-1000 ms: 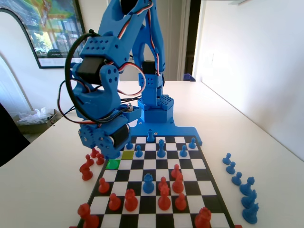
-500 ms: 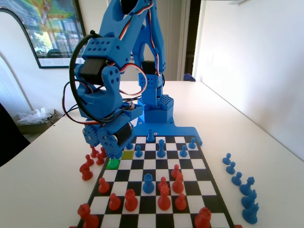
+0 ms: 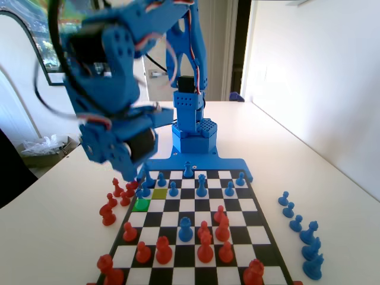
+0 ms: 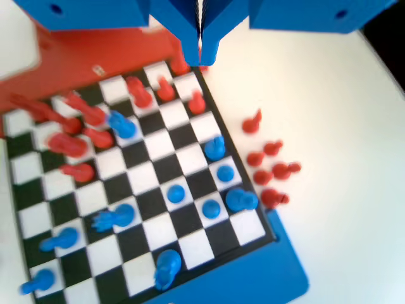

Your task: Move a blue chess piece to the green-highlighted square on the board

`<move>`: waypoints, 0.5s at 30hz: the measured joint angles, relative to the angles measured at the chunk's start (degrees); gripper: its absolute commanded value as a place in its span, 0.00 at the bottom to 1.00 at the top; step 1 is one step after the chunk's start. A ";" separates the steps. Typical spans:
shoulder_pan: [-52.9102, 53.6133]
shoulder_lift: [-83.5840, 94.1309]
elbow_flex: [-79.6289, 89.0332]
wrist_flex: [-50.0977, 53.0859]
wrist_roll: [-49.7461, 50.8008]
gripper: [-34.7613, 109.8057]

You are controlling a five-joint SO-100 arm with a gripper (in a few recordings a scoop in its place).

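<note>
Fingers [image 4: 200, 56] seen pressed together, nothing between them, raised above board [image 3: 262, 240] near its left edge in fixed view. Blue chess piece [image 3: 139, 191] seen standing at far edge of green-highlighted square [image 3: 141, 205], beside yellow-olive square [image 3: 159, 193]. Red pieces [image 3: 111, 205] grouped on tabletop [image 3: 59, 208] left of board.

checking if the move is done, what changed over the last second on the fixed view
The gripper rose from low over the board's left edge and swung up and left, blurred with motion. It left a blue chess piece standing at the green-highlighted square, where the arm hid the spot before. In the wrist view the jaws look pressed together with nothing between them. The other pieces stayed put.
</note>
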 measured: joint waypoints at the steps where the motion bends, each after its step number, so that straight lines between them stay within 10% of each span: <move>1: -0.53 1.49 -0.18 0.97 -0.53 0.25; 15: -10.99 40.34 8.09 10.90 -5.71 0.25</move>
